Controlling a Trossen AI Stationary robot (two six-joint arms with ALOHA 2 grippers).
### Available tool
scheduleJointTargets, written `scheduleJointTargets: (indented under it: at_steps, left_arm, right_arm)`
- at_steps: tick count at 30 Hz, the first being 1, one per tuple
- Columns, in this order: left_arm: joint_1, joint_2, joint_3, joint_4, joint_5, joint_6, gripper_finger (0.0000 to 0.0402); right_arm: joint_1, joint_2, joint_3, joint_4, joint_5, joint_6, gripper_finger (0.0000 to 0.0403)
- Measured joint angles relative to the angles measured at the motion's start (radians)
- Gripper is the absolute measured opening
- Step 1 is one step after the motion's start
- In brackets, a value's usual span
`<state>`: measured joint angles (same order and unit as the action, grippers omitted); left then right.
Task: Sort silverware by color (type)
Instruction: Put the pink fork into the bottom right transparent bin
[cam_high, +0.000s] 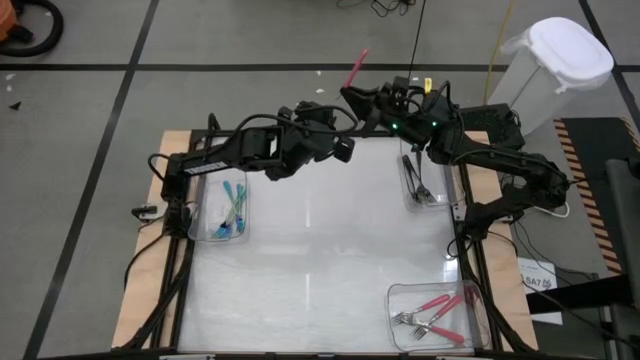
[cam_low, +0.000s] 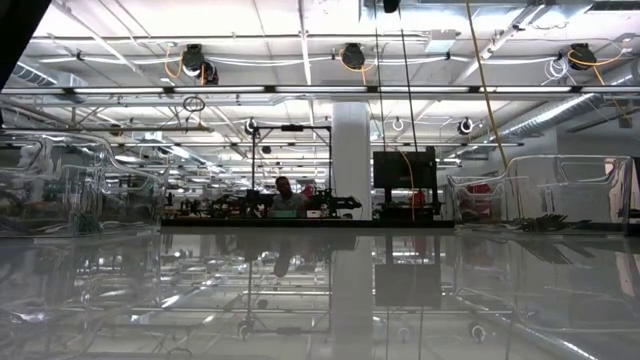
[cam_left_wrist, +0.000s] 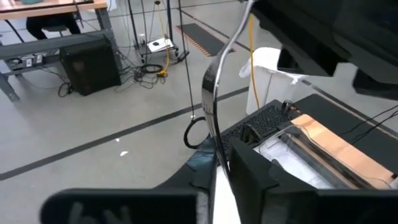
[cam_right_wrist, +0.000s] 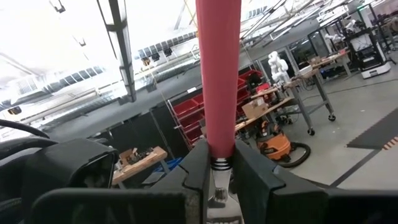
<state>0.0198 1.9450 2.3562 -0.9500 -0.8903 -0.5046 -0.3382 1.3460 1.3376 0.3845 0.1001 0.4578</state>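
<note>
Right gripper (cam_right_wrist: 214, 171), raised above the table's (cam_high: 320, 250) far edge, clamps a pink-handled fork (cam_high: 356, 70) pointing outward. Left gripper (cam_high: 342, 148) hovers alongside; its fingers are nearly shut.

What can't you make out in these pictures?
- Pink fork tines: right wrist view, buried inside the right claw.
- Black forks: high view, too small to count.
- Left claw: low view, out of frame above.
</note>
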Motion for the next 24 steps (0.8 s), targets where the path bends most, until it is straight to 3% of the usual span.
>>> scheduleJointTargets:
  at_steps: [4, 10, 14, 24]
  left_arm:
    - [0.012, -0.002, 0.000, -0.004, 0.024, -0.009, 0.0011]
    - [0.017, -0.003, 0.001, -0.027, 0.050, -0.014, 0.0004]
    - [0.013, -0.001, 0.001, -0.044, 0.108, -0.009, 0.0002]
    - [0.003, -0.007, -0.001, -0.062, 0.139, -0.002, 0.0001]
  right_arm:
    - [0.000, -0.001, 0.000, 0.000, 0.002, -0.004, 0.0050]
    - [0.000, -0.002, 0.000, -0.017, 0.002, -0.001, 0.0060]
    - [0.000, 0.000, 0.000, -0.024, -0.002, 0.005, 0.0086]
    - [-0.004, -0.032, -0.001, -0.077, -0.001, -0.008, 0.0168]
